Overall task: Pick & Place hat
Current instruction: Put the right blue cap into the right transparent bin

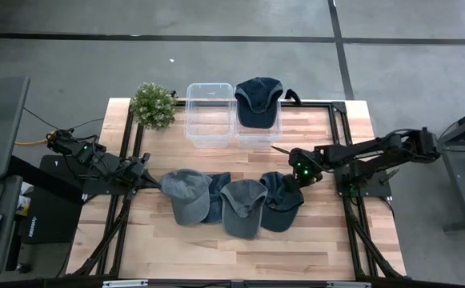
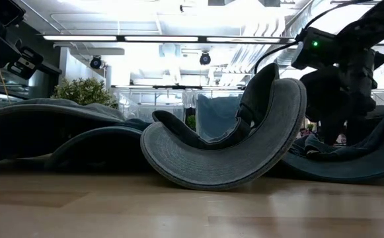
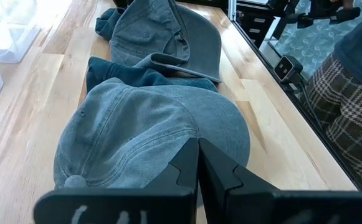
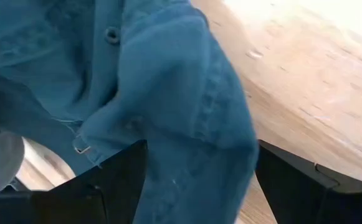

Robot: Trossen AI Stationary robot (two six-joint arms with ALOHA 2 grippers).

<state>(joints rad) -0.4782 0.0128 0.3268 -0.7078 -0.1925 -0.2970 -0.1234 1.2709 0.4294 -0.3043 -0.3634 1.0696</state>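
Several caps lie in a row on the table: a grey cap (image 1: 186,194), a dark blue one (image 1: 217,194) partly under it, a second grey cap (image 1: 242,207) and a dark navy cap (image 1: 281,202). Another navy cap (image 1: 258,101) sits in a clear bin (image 1: 256,138). My right gripper (image 1: 297,173) (image 4: 199,149) is open, low over the dark navy cap (image 4: 168,93), with a bulge of its cloth between the fingers. My left gripper (image 1: 154,182) (image 3: 198,149) is shut at the left edge of the grey cap (image 3: 143,130). My right gripper comes at the dark navy cap slanting down from the table's right, one open finger (image 4: 115,180) on each side of a raised fold of its crown (image 4: 187,124). The cap lies on the table. I cannot tell whether the fingers touch the cloth.
A second clear bin (image 1: 209,114) stands beside the filled one at the far side, with a small potted plant (image 1: 154,106) to its left. In the low view an upturned grey cap (image 2: 225,149) stands in front. A person in plaid trousers (image 3: 349,112) stands beyond the table's near edge.
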